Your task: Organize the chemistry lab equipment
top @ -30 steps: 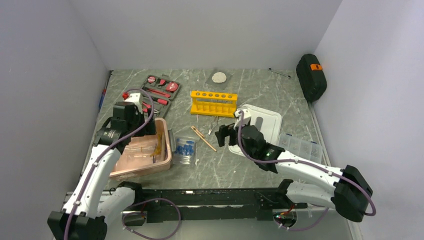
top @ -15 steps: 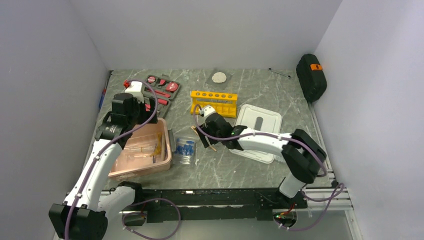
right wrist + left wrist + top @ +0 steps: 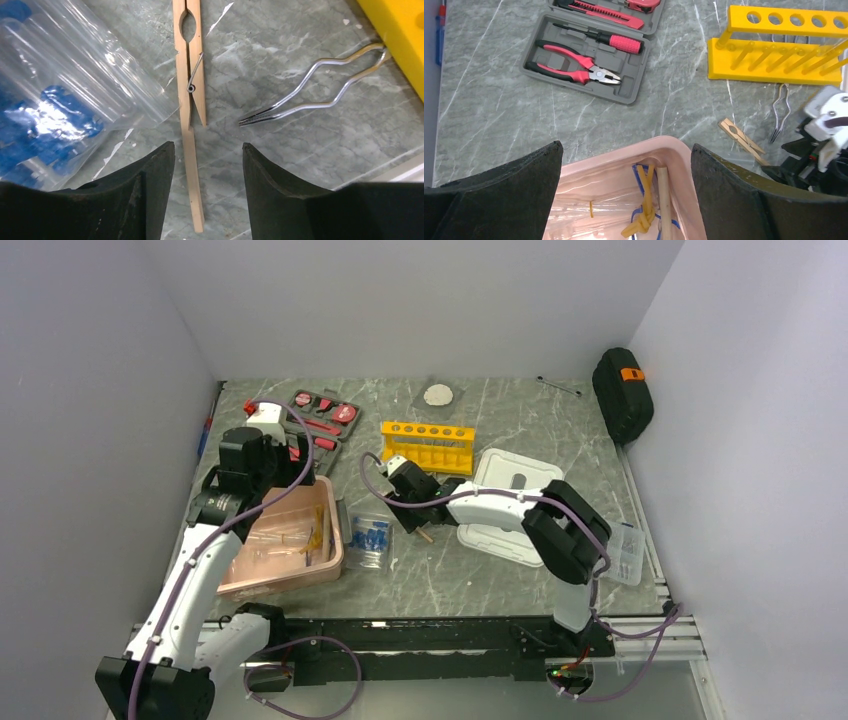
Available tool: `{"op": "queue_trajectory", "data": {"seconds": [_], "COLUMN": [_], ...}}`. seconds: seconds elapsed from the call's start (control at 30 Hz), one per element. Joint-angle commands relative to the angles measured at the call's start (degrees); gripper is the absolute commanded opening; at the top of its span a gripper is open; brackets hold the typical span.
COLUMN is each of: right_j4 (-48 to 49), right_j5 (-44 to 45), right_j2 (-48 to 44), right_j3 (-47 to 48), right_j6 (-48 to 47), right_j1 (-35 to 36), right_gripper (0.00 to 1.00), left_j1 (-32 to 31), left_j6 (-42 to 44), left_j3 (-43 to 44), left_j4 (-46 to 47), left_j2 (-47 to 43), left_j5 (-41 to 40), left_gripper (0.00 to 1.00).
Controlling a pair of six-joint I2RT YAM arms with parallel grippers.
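Observation:
A tan wooden clamp (image 3: 190, 75) lies flat on the grey table, and its long leg runs between the fingers of my right gripper (image 3: 207, 150). That gripper is open and low over the clamp, touching nothing. The clear bag of blue-capped tubes (image 3: 45, 115) lies just left of the clamp. The yellow test-tube rack (image 3: 427, 446) stands behind. My left gripper (image 3: 626, 155) is open wide above the far corner of the pink bin (image 3: 330, 540). In the bin are the blue-framed safety glasses with a yellow cord (image 3: 645, 215) and a wooden stick (image 3: 665, 200).
Metal tweezers (image 3: 310, 90) lie right of the clamp, near the rack. An open red-and-black tool kit (image 3: 318, 425) sits at the back left. A white lid (image 3: 515, 505) lies under the right arm. A clear parts box (image 3: 625, 552) and a black case (image 3: 622, 395) are along the right side.
My right arm has swung left from the white lid to the wooden clamp, with its jaws narrowing. My left gripper has opened wider and drawn back slightly over the bin.

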Motion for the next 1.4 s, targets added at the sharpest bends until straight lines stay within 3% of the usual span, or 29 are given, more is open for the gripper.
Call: {"op": "queue_trajectory", "data": {"seconds": [0.0,0.43,0.93,1.03,1.2,1.37], "right_j4": [-1.99,-6.10,-3.43,-2.93,-1.58,1.91], "right_j5": [-0.35,3.82,-3.40,-3.53,-2.87,0.20], "right_j2": [2.58,7.14,5.56,3.85,-1.48,-11.06], "right_j3": [3.66,7.40,3.83,3.20,1.68,-2.82], "right_j6": [-0.61,-1.50,0.61,1.24,2.85,3.80], "right_j1": [0.27,1.56,0.56,0.28,0.28,0.38], "right_gripper": [0.53,0.38,0.15,0.00,0.00,0.00], "left_j1": [0.05,0.05,0.05,0.05,0.05,0.06], "left_j6": [0.40,0.17,0.35,0.26,-0.25,-2.57], "left_j3": [0.41,0.49,0.40,0.21,0.18,1.13], "left_j4": [2.18,2.04,1.83,1.91,2.01,2.81], "left_j2": [-1.24,-1.37,-1.59,-1.85,-2.66,-4.84], "left_j5": [1.32,1.58,1.08,1.06,1.55,7.47], "left_gripper": [0.99,0.99,0.99,0.99,0.99,0.99]}}
